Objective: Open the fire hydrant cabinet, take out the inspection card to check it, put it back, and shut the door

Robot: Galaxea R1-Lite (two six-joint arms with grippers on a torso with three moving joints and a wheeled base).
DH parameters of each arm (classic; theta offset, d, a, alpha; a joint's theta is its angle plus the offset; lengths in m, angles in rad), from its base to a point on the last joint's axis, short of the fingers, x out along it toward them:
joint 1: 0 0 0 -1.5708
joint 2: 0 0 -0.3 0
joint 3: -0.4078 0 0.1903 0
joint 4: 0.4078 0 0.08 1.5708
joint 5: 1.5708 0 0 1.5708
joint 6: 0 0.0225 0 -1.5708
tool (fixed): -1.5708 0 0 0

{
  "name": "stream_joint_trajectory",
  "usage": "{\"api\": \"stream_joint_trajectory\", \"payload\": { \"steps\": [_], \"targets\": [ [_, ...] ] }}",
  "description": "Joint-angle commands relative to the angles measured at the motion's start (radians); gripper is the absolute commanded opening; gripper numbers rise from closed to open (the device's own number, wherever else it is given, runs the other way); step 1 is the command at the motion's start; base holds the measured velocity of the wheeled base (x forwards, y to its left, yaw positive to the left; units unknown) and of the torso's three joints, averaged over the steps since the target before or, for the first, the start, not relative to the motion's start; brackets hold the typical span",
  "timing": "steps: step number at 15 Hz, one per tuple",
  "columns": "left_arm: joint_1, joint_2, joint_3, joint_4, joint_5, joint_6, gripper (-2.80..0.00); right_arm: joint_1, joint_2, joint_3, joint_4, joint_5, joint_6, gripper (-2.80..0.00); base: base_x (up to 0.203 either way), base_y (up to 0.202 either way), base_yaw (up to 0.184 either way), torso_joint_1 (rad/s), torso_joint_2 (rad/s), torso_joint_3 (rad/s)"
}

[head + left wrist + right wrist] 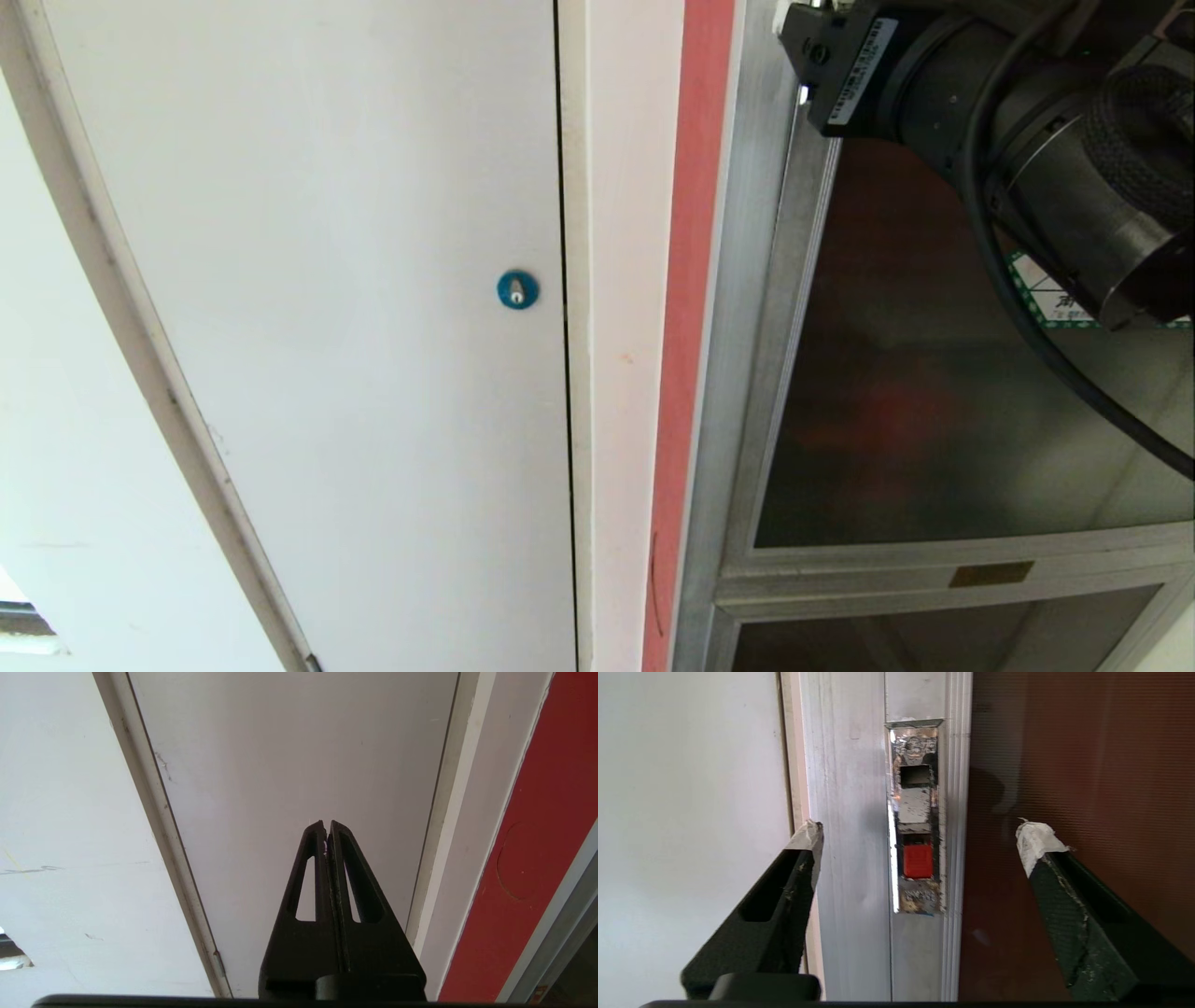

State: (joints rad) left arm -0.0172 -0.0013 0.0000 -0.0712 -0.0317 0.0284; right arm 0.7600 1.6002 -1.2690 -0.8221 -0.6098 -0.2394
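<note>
The cabinet (747,308) is closed, its dark glass door (1064,765) flush in the frame, contents hidden. The right gripper (920,835) stands spread wide and empty, its fingers (803,858) straddling the red latch (918,861) without touching. The left gripper (327,828) is clenched, facing a white panel (289,765).

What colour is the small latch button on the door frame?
Red. The latch button sits in a shiny metal plate on the door frame, clearest in the right wrist view.
</note>
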Motion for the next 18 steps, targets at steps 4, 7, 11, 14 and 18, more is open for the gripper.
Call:
{"api": "stream_joint_trajectory", "payload": {
  "steps": [4,7,11,14,18],
  "targets": [
    [0.0,0.001,0.028,-0.001,-0.001,0.001,-2.8,-0.022,0.061,-0.059,-0.005,-0.004,-0.002,0.0,0.0,0.0,0.0,0.0,0.0,0.0],
    [0.0,0.0,0.028,-0.001,-0.001,0.001,-2.8,-0.027,0.066,-0.079,-0.005,-0.005,-0.003,0.0,0.0,0.0,0.0,0.0,0.0,0.0],
    [0.0,0.0,0.028,-0.001,-0.001,0.001,-2.8,-0.027,0.063,-0.077,-0.005,-0.007,-0.003,-2.8,0.0,0.0,0.0,0.0,0.0,0.0],
    [0.0,0.0,0.028,-0.001,-0.001,0.001,-2.8,-0.027,0.063,-0.076,-0.005,-0.007,-0.003,-2.8,0.0,0.0,0.0,0.0,0.0,0.0],
    [0.0,0.0,0.028,-0.001,-0.001,0.001,-2.8,-0.025,0.061,-0.073,-0.003,-0.008,-0.003,-2.8,0.0,0.0,0.0,0.0,0.0,0.0]
  ]
}}
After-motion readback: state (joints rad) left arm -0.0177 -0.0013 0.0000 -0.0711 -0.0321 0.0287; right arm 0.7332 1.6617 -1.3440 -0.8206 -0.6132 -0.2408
